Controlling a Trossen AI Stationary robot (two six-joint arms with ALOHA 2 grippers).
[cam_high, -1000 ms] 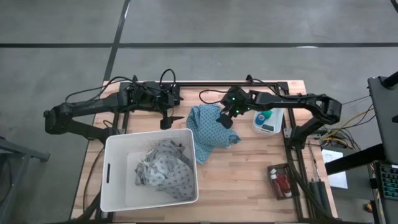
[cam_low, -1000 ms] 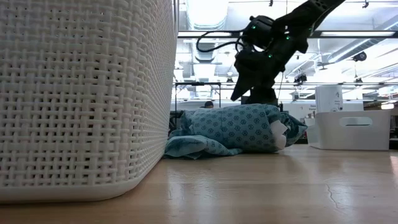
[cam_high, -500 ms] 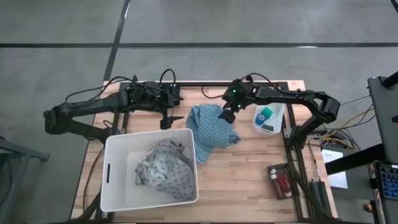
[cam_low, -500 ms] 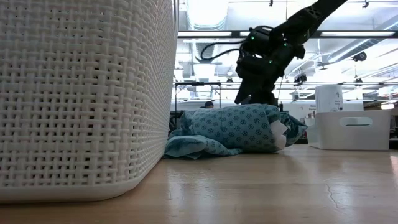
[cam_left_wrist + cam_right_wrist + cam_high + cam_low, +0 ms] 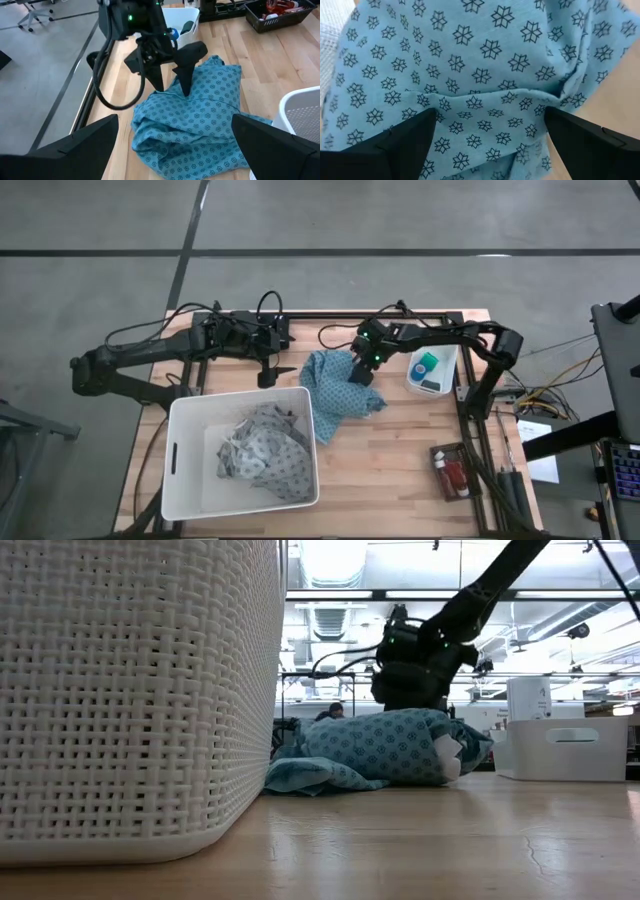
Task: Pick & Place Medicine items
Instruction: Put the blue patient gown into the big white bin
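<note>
My right gripper (image 5: 170, 80), jaws apart, hangs over the cloth (image 5: 335, 390) (left gripper (image 5: 268, 372) waits open by the basket (image 5: 180, 470)); red bottles (image 5: 450, 473) sit unpicked in the tray (image 5: 462, 491).

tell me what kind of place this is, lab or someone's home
Most likely a robotics lab or workshop, not a home: a wooden workbench on a bare concrete floor, with ceiling ducts and strip lights showing behind it.

Your workshop, beyond the bench

You see a grey concrete floor (image 5: 420, 220) crossed by dark lines, bright ceiling lights (image 5: 330, 560), and an office chair (image 5: 31, 17).
</note>
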